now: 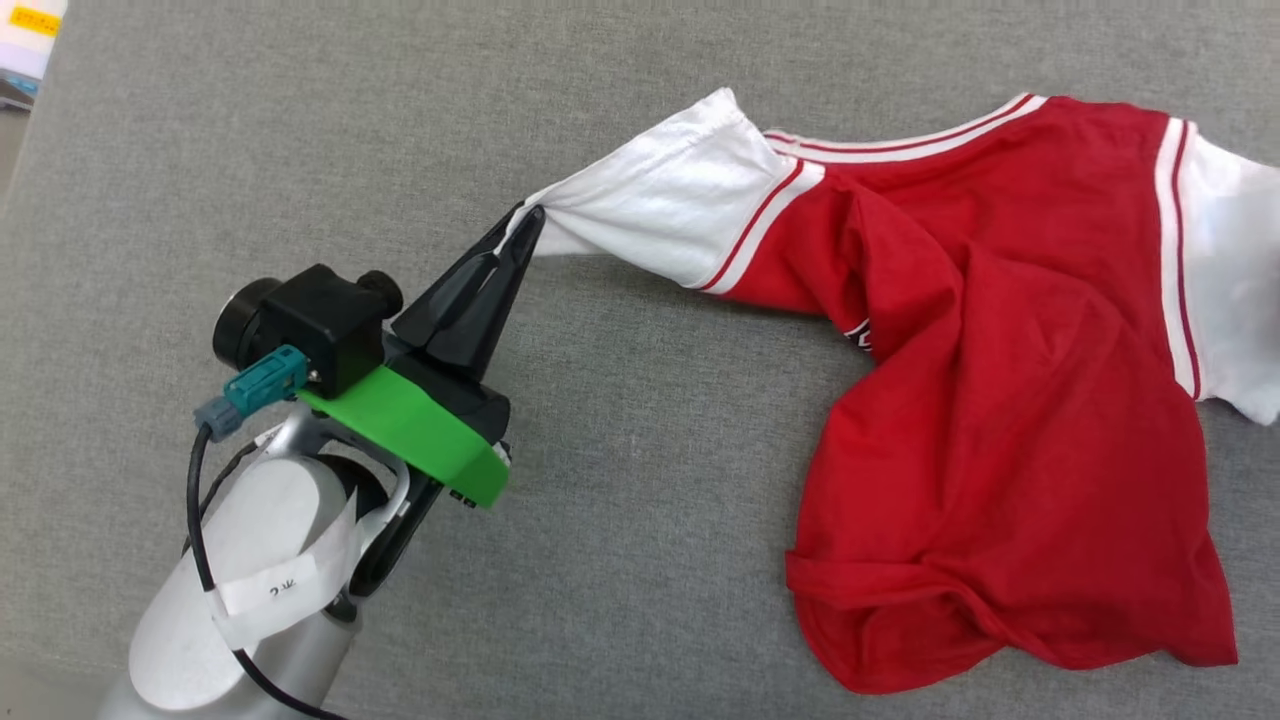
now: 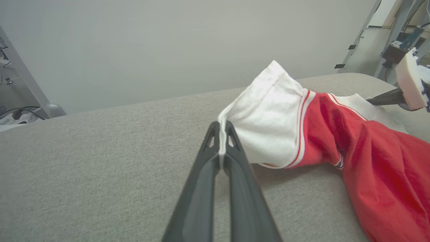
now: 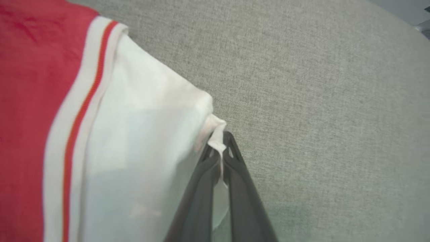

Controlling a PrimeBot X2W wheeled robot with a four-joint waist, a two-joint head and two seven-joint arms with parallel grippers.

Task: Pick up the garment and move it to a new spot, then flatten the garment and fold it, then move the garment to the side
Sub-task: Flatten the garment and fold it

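Head view shows you the red, white-sleeved jersey T-shirt point(image 1: 1000, 400) rumpled on the grey fabric surface point(image 1: 620, 520), left hand point(image 1: 527, 225) and right hand point(image 3: 220, 143) each pinching a sleeve tip; flattening and folding remain.

Red garment point(image 1: 1000, 400), white striped sleeves

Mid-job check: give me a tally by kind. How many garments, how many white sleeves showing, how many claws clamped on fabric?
garment: 1
white sleeves: 2, one by the left claw, one at the far side
claws shut on a sleeve edge: 2, left claw and right claw
Total: 5
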